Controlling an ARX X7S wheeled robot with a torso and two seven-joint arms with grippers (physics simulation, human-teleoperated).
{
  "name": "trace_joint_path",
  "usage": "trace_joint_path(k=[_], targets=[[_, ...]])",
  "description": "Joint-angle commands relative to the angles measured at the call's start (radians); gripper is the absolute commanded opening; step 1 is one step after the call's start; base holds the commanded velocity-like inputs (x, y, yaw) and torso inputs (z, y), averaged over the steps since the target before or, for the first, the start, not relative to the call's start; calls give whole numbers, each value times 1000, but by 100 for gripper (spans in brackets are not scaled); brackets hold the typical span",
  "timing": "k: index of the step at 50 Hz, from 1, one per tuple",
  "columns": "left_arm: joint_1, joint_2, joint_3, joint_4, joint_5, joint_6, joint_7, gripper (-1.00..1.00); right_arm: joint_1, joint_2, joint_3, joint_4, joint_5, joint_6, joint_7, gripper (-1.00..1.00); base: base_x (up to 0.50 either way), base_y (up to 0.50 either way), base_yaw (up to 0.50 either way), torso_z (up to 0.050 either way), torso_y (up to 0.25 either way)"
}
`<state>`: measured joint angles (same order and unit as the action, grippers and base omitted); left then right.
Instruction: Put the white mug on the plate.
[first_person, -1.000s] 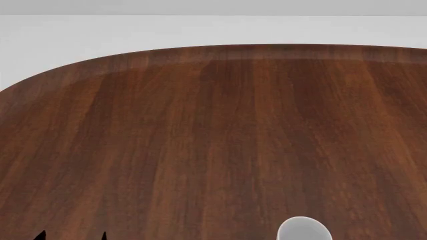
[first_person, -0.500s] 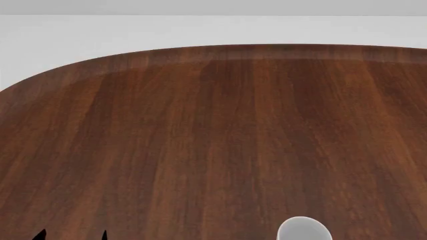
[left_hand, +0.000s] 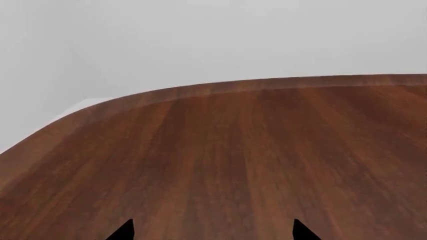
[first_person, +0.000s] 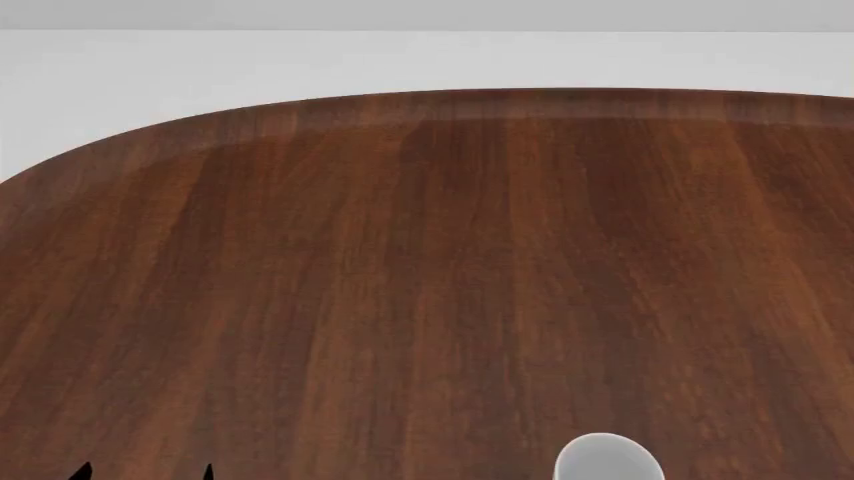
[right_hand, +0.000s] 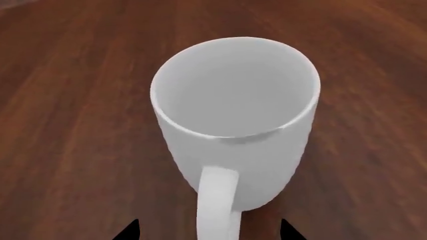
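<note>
The white mug (right_hand: 237, 125) stands upright on the wooden table (right_hand: 67, 125). Its loop handle (right_hand: 217, 205) points toward my right gripper (right_hand: 210, 231). That gripper is open, its two dark fingertips (right_hand: 130, 231) wide apart on either side of the handle and not touching it. In the head view only the mug's rim (first_person: 607, 460) shows at the bottom edge. My left gripper (left_hand: 212, 231) is open and empty over bare wood; its tips (first_person: 83, 472) show at the head view's bottom left. The plate is out of view.
The dark wooden table (first_person: 427, 250) has a rounded far-left corner and a far edge (first_person: 534, 95) against a pale floor or wall. No other object shows on it.
The left fingertips sit marginally lower in the head view. The mug has not moved.
</note>
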<state>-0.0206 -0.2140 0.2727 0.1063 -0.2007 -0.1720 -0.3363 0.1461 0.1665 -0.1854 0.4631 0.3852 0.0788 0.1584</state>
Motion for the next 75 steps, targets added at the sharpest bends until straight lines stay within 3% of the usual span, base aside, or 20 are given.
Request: trace_joint_path(k=[1,29,30,46,75], targets=[[2,-3,5,11,-5,3,-5,100,39,-8,-8,83,-4,-29,-20,100,0,0,0,0,0],[8,-15,21,53,-3,-12,-29,100,105,-24,-5,232,15,-88,-60,100,0,0,0,0,0],[8,-15,21,53,-3,-12,-29,100,105,-24,-7,232,5,-108,-52,-100,0,0,0,0,0],[1,-19,21,44,-10,-17,-37,100,55,-5,-26,107,-8,-90,-5,-100,1,0,0,0,0],[-31,-24,37,-12,-11,-2,-33,100,-220,147,21,-546,-41,118,283,-100,0,0,0,0,0]])
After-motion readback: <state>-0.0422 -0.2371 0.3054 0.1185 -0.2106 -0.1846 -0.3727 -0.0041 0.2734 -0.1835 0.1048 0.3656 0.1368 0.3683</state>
